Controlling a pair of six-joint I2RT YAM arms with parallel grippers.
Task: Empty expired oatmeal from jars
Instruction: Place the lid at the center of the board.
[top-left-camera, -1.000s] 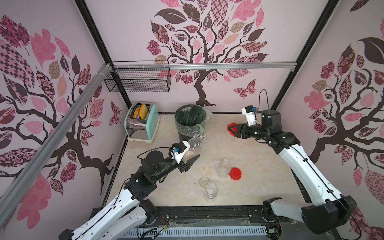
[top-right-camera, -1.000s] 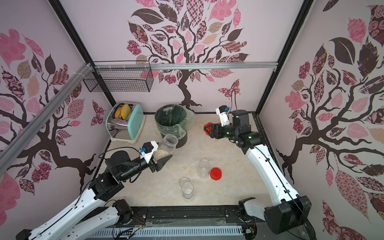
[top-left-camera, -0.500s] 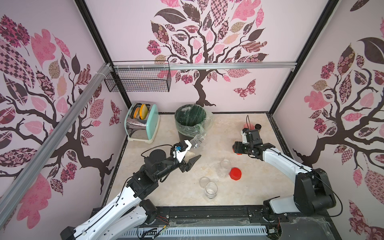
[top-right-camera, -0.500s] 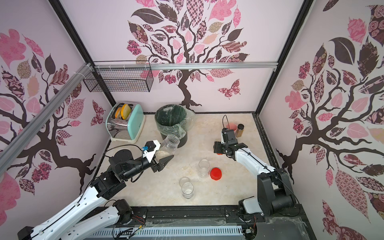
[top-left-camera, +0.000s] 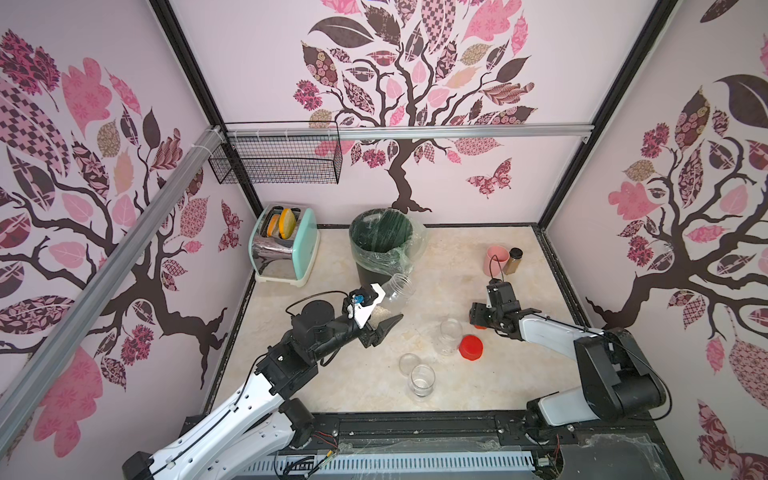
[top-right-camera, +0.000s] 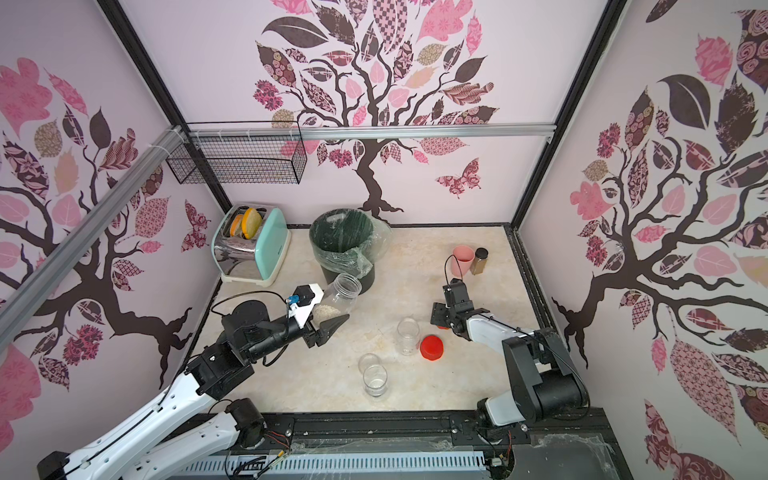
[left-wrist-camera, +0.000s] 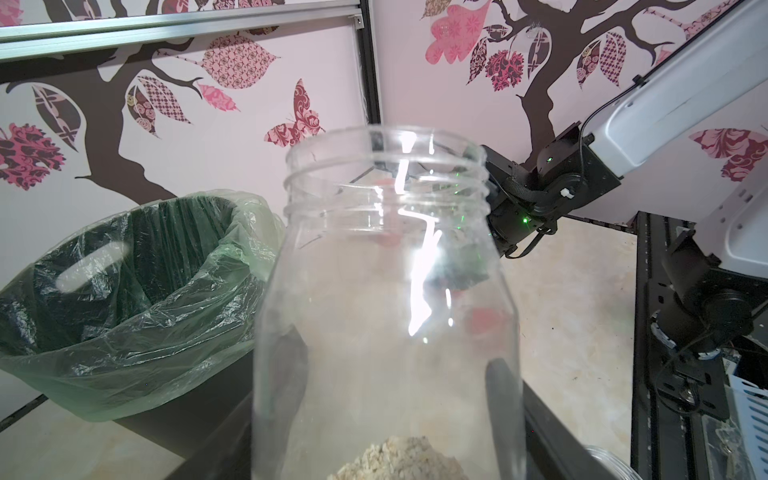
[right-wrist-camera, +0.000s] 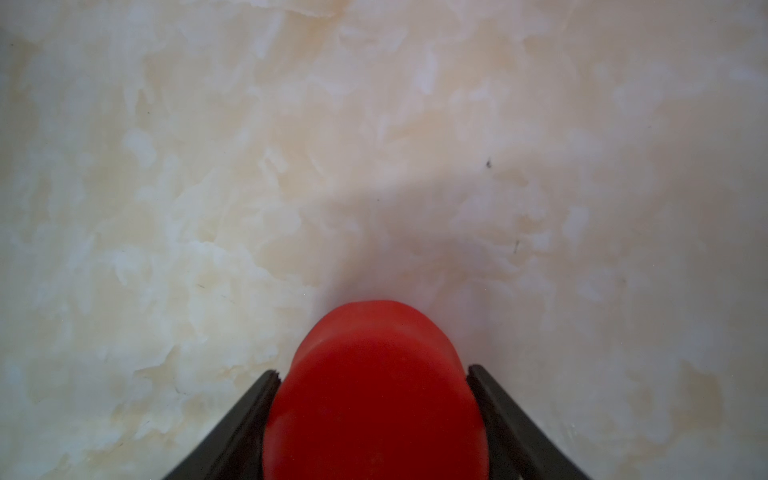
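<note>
My left gripper (top-left-camera: 384, 309) (top-right-camera: 328, 309) (left-wrist-camera: 395, 415) is shut on an open clear jar (top-left-camera: 395, 295) (top-right-camera: 343, 297) (left-wrist-camera: 386, 291). The jar is tilted, its mouth toward the bin, and a small heap of oatmeal (top-right-camera: 327, 309) (left-wrist-camera: 401, 457) lies at its bottom. My right gripper (top-left-camera: 478, 322) (top-right-camera: 440, 322) (right-wrist-camera: 374, 374) is low at the tabletop, its fingers against the sides of a red lid (right-wrist-camera: 374, 395). Two empty lidless jars (top-left-camera: 451, 336) (top-left-camera: 422, 380) stand on the table, with a clear lid (top-left-camera: 408, 363) and another red lid (top-left-camera: 471, 347) beside them.
A black bin (top-left-camera: 380, 237) with a green liner stands at the back, just beyond the held jar. A mint toaster (top-left-camera: 284, 243) is at the back left. A pink cup (top-left-camera: 495, 259) and a brown bottle (top-left-camera: 513, 261) stand at the back right. A wire basket (top-left-camera: 276, 160) hangs on the wall.
My right arm came down from high at the back to the tabletop with the red lid. My left arm and its jar barely moved.
</note>
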